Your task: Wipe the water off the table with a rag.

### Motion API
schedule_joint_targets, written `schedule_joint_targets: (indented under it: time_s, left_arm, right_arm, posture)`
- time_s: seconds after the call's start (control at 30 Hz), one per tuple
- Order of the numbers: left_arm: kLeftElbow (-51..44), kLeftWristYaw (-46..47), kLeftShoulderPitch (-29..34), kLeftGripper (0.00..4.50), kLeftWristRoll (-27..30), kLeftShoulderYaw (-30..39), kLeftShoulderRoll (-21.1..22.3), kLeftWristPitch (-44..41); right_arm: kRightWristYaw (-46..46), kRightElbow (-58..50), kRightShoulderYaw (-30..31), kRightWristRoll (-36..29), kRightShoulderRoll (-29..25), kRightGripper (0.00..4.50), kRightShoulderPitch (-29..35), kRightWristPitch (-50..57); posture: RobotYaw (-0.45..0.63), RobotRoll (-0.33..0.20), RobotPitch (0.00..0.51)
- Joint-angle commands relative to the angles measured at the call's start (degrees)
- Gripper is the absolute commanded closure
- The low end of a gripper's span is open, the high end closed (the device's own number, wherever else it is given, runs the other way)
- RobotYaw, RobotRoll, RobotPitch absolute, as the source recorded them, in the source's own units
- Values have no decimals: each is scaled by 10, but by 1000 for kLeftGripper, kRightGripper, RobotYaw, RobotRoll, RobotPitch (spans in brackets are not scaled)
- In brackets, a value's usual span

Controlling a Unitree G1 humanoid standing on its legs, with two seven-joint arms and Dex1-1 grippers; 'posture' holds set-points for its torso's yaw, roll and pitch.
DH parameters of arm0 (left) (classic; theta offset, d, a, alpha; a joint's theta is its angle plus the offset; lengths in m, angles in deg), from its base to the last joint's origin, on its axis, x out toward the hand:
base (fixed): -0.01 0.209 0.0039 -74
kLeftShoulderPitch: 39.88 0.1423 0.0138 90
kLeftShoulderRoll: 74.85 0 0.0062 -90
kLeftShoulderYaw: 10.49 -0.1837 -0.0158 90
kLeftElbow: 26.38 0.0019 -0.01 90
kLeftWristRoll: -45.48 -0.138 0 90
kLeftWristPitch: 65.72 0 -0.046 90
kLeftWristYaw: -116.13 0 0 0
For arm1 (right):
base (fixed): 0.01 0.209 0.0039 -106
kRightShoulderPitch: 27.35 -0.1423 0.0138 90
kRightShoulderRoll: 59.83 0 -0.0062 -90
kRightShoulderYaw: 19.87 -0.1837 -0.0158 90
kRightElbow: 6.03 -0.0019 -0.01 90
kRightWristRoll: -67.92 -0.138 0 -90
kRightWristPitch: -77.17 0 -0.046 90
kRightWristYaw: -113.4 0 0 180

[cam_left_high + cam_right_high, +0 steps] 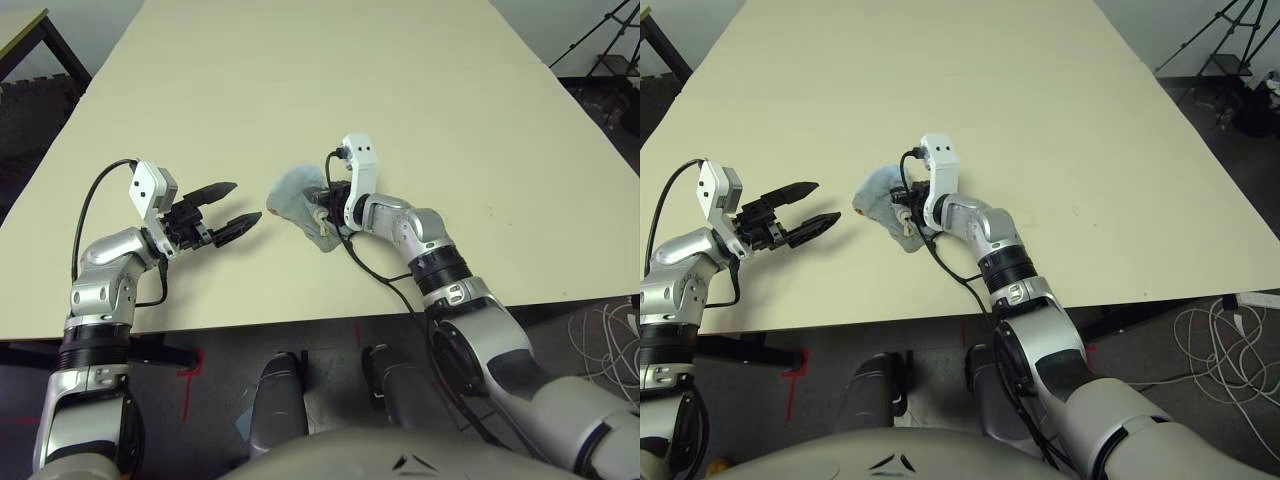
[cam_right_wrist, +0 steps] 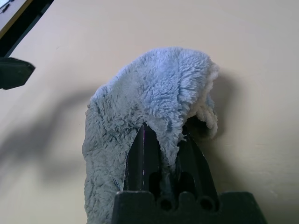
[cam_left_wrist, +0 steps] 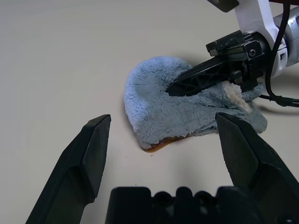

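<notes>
The left hand hovers just above the tabletop with its fingers spread wide, holding nothing, its tips pointing at the rag close ahead. A thin amber rim of water shows under the rag's edge nearest that hand. The right hand has its fingers pinched together on a fold of the rag, pressing it onto the tabletop.

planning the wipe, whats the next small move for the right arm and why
Probably drag the rag a little toward the left gripper: the right gripper is shut on it, and amber water shows at the rag's edge on that side, on the table.
</notes>
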Motion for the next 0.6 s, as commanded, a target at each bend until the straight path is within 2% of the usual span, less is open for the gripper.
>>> schedule_joint_targets:
  time_s: [0.03, 0.33, 0.6]
  left_arm:
    - [-13, 2, 10, 0, 5, 4, -1, -5]
    - [-1, -1, 0, 0, 3, 0, -1, -2]
    - [14, -3, -15, 0, -2, -6, -5, 3]
  right_arm:
    - [2, 29, 9, 9, 29, 4495, 26, 17]
    - [88, 106, -98, -14, -12, 4495, -33, -66]
    - [114, 181, -152, -18, -47, 4495, -86, -131]
  posture:
    - [8, 0, 153]
    - [-10, 0, 146]
    - [-22, 0, 141]
